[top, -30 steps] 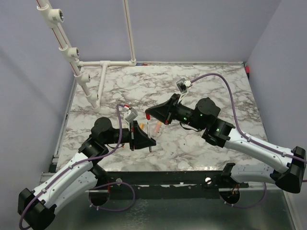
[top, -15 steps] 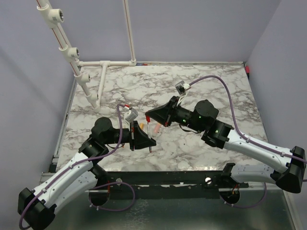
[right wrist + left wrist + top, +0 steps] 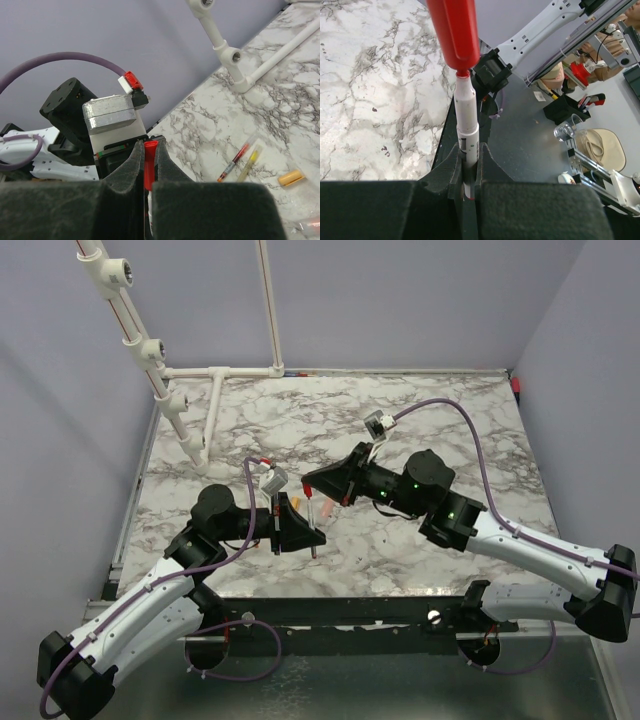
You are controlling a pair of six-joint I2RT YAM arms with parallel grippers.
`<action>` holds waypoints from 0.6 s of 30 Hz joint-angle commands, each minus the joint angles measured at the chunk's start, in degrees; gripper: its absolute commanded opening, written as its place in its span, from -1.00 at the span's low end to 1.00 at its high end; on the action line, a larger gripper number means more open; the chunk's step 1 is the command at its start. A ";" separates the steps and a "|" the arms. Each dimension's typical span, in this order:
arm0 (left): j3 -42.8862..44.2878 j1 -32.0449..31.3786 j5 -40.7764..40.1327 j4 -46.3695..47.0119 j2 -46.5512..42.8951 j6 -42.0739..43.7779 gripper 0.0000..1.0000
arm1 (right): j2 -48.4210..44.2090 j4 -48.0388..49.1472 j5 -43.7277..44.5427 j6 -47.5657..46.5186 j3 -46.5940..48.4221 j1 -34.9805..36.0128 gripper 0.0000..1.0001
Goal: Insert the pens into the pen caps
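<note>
So here's my setup: my left gripper (image 3: 468, 160) is clamped tight on one pale grey pen (image 3: 466, 112), which sticks straight out toward 12 o'clock in my left wrist view. My right gripper (image 3: 148, 155) is squeezed shut around one red cap (image 3: 452, 30), and that cap sits right at the pen's red tip, mouth to nib. I honestly can't tell how far in it is. From above, my right gripper is at about 12 o'clock from my left one, over the middle of the marble table (image 3: 310, 100). Loose stuff at 3 o'clock of my right fingers: two pens side by side, a red pen (image 3: 233, 162) and a yellow pen (image 3: 249, 161), plus one yellow-orange cap (image 3: 291, 177).
</note>
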 commanded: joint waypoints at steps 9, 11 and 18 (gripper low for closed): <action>-0.48 -0.37 0.93 1.23 0.14 0.29 -1.00 | -0.25 0.46 0.69 -0.65 -0.82 1.45 -0.99; -0.48 -0.36 0.68 1.20 -0.08 0.29 -1.00 | -0.62 0.26 1.08 -0.57 -1.33 1.56 -0.99; -0.48 -0.36 0.18 1.00 -0.60 0.39 -1.00 | -1.72 0.50 2.28 0.29 -3.86 1.98 -0.99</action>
